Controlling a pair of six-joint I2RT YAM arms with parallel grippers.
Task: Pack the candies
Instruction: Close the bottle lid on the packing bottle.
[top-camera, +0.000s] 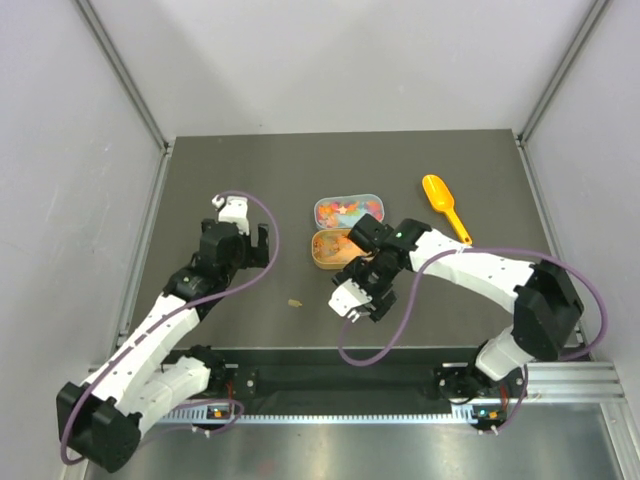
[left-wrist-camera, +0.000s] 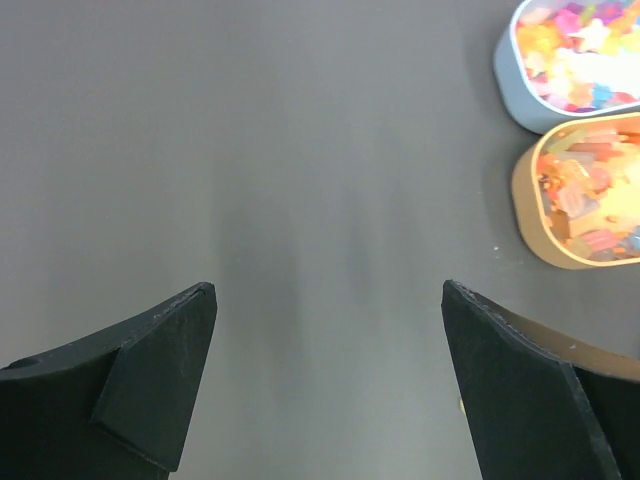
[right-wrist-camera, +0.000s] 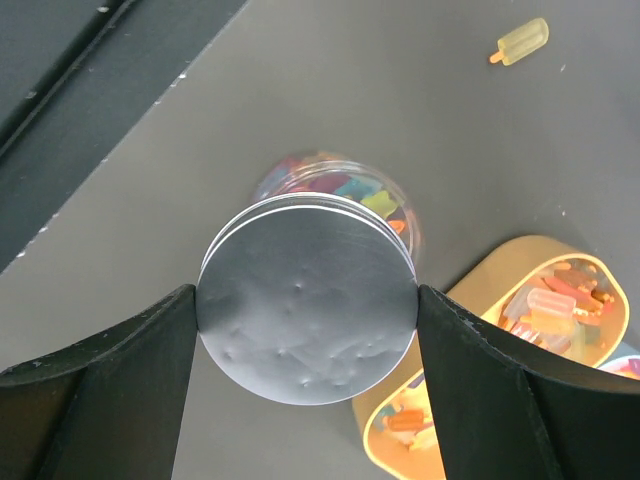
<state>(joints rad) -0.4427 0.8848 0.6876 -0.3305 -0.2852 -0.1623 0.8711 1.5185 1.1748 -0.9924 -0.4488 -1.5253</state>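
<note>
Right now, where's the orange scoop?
Top view: the orange scoop lies on the table, right side, far half, just right of the grey candy tin. Nothing touches it.

Your top view is evenly lit from above, with the tabletop (top-camera: 300, 170) matte and shadows faint. In your left wrist view the candies (left-wrist-camera: 580, 50) at 2 o'clock wash out to glare. In your right wrist view the metal lid (right-wrist-camera: 307, 295) shows a soft sheen, and the jar (right-wrist-camera: 330, 185) under it is blurred.
</note>
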